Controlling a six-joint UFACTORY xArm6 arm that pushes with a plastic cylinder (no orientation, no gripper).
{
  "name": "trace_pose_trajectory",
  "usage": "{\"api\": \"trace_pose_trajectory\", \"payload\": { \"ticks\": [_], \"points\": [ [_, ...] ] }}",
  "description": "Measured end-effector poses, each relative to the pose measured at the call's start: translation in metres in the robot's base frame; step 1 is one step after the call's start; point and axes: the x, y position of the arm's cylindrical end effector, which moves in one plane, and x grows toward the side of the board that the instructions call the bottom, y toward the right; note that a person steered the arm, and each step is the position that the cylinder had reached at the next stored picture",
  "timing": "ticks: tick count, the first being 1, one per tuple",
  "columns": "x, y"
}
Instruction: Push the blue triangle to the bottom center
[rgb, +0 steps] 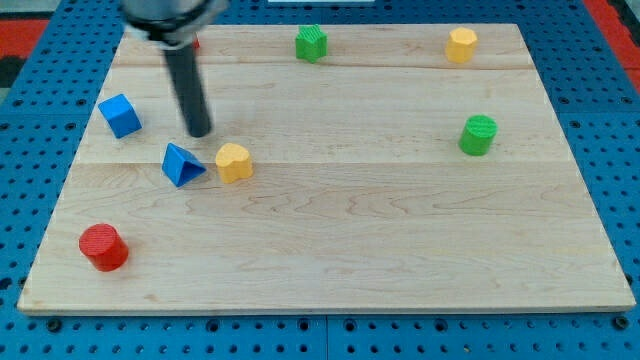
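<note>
- nearest, a ribbed red cylinder (103, 247) sits on the pale wooden surface (380, 230).
- blue triangle (182, 164) lies mid-left, just beside a yellow heart-like block (233, 162).
- the rod's tip (200, 132) rests just above the triangle, apart; the rod is the gripper.

My tip (201, 133) is sitting just above the blue triangle (182, 165), close but apart, with the yellow heart-like block (233, 162) lying just right of the triangle. Blue cube (120, 115) is sitting left of the rod, red cylinder (103, 247) bottom left. Green block (312, 43) and yellow block (461, 45) are sitting along the wooden board's (400, 240) top edge, green cylinder (478, 135) at right.
</note>
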Motion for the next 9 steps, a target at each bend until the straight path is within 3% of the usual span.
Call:
{"api": "trace_pose_trajectory", "payload": {
  "ticks": [4, 6, 8, 9],
  "points": [
    [0.003, -0.015],
    [0.04, 0.013],
    [0.111, 0.073],
    [0.116, 0.033]
  ]
}}
